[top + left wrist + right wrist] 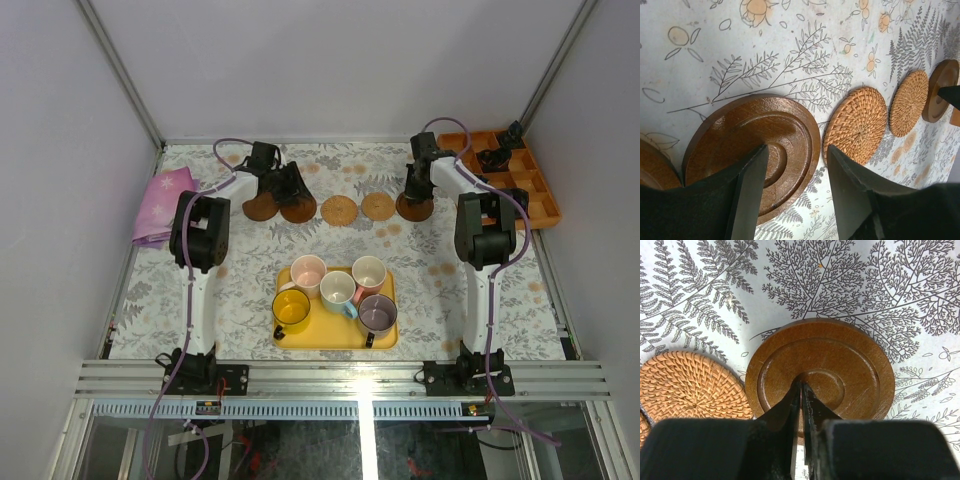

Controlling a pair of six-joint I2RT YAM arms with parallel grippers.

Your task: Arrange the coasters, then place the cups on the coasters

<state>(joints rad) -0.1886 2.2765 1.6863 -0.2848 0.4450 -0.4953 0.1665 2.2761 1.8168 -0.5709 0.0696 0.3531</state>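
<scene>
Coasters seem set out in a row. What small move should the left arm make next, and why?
Probably lift the left gripper straight up off the dark wooden coaster. Its fingers stand apart and the coaster lies flat on the table, so it looks released. All five cups wait on the yellow tray.

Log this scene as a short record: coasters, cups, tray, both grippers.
coasters: five in a row, three wooden, two woven
cups: five, all on the yellow tray
left gripper: open, over the second coaster from left
right gripper: nearly closed, tips over the rightmost coaster
</scene>
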